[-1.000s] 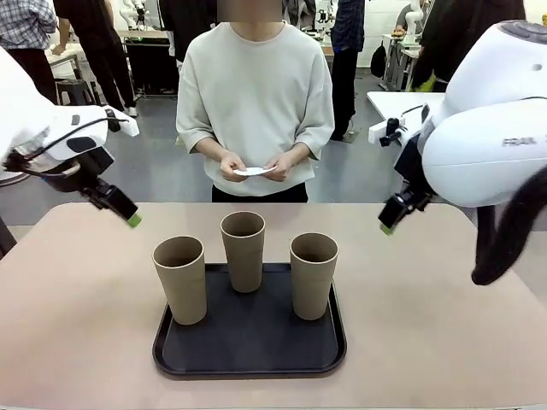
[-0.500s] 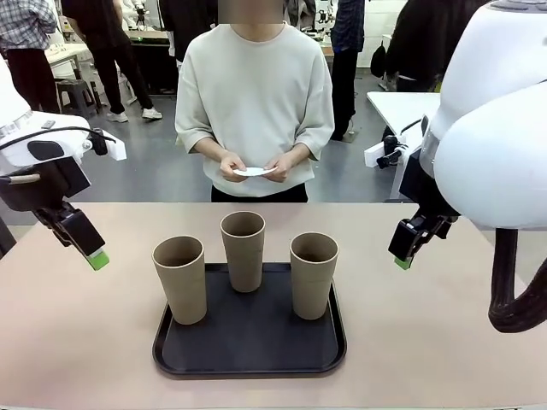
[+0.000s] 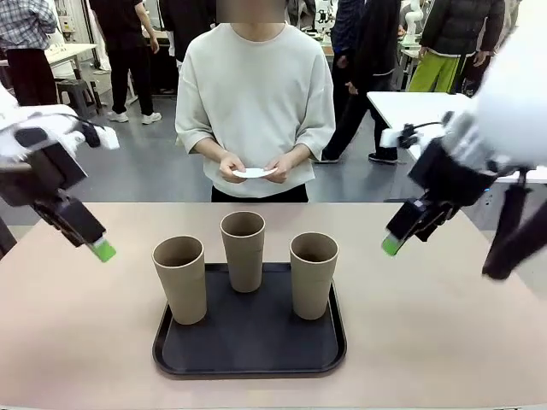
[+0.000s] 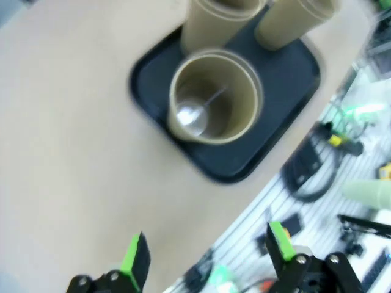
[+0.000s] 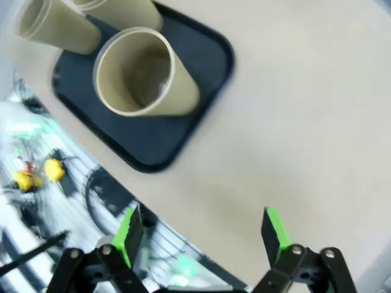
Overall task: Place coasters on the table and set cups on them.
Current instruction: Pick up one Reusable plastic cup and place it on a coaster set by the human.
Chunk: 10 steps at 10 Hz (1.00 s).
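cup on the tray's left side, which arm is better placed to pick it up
Left, likely. The left gripper hangs open just left of that cup, nothing between them. The right gripper, also open, is beyond the tray with two other cups in the way.

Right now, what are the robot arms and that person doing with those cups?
Three tall tan-brown tumblers stand on the black rounded-square tray on the beige table. The person at the far side holds a thin white paper coaster; none lies on the table yet. The left gripper and the right gripper hover open either side of the tray, holding nothing.
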### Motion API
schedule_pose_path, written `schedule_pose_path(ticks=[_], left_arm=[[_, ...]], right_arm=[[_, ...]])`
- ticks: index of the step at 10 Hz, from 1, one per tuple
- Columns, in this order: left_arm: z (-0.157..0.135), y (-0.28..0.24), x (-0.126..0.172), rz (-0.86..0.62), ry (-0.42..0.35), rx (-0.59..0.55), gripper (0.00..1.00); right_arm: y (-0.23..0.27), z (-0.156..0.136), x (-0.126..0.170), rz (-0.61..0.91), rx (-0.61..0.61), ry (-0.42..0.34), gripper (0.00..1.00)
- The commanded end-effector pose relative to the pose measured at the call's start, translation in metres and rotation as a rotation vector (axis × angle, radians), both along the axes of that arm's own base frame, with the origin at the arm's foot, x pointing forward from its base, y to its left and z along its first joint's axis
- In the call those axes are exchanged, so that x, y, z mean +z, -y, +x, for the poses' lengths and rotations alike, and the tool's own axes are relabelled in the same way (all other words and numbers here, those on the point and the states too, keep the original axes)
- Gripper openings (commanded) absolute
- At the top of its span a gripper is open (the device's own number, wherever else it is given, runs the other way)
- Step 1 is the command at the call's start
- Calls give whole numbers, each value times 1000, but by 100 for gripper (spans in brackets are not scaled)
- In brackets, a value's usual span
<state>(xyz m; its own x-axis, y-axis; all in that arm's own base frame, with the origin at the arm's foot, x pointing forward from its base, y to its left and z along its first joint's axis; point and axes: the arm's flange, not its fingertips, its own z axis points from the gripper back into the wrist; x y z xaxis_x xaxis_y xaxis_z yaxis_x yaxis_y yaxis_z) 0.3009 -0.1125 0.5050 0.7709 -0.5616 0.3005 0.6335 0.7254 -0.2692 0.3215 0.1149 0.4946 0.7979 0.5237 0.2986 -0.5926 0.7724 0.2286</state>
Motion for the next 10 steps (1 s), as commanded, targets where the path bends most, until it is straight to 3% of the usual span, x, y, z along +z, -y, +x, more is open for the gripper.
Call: schedule_pose_path(ticks=[1,2,3,7,10], left_arm=[[5,-48,-6,-478,-132,14,100],[9,-68,-16,-586,-190,49,100],[12,-86,-25,-633,-249,104,100],[14,-185,-55,-682,-370,329,100],[17,-231,-73,-707,-382,435,100]], right_arm=[[68,-2,-10,808,-70,-229,100],[97,-9,-5,966,-70,-229,100],[118,-17,0,1020,-99,-224,100],[196,-37,-12,1103,-271,-262,100],[224,-42,-32,1057,-333,-360,100]])
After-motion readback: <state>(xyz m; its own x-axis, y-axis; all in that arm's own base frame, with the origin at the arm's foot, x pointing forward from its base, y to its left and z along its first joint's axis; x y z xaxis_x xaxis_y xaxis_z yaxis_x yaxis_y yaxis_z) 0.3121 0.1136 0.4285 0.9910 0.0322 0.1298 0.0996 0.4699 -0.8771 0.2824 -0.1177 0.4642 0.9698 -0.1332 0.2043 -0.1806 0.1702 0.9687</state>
